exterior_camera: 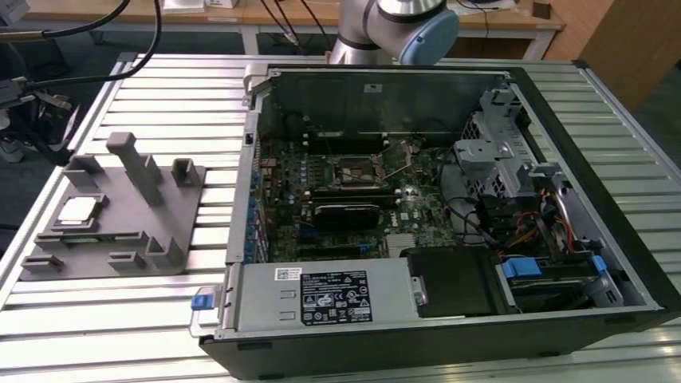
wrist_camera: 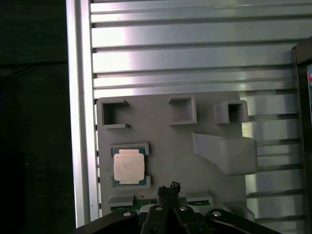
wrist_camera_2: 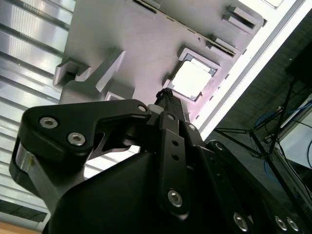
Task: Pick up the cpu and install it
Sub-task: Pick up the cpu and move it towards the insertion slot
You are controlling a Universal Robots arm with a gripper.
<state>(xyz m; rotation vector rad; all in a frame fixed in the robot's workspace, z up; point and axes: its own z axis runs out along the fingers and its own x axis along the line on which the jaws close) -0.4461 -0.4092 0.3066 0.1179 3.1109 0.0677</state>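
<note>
The cpu (exterior_camera: 80, 210) is a small pale silvery square lying flat in a recess of the grey holder block (exterior_camera: 159, 231), on the exterior view's left. Both wrist views look down on it from well above: cpu (wrist_camera: 129, 165), cpu (wrist_camera_2: 190, 80). My gripper (wrist_camera: 168, 187) hangs above the block, a little to one side of the chip and apart from it. Its black fingertips meet at a point, shut on nothing, as the gripper (wrist_camera_2: 165, 92) also shows in the second wrist view. The dark socket (exterior_camera: 355, 170) sits mid-board on the green motherboard (exterior_camera: 420, 199) inside the open case.
The open computer case (exterior_camera: 627, 263) lies on a slatted aluminium table (exterior_camera: 159, 88), with a power supply (exterior_camera: 319, 295), a drive cage (exterior_camera: 495, 152) and cables inside. Tall posts (exterior_camera: 133, 163) rise from the holder block. The arm's base (exterior_camera: 399, 28) stands behind the case.
</note>
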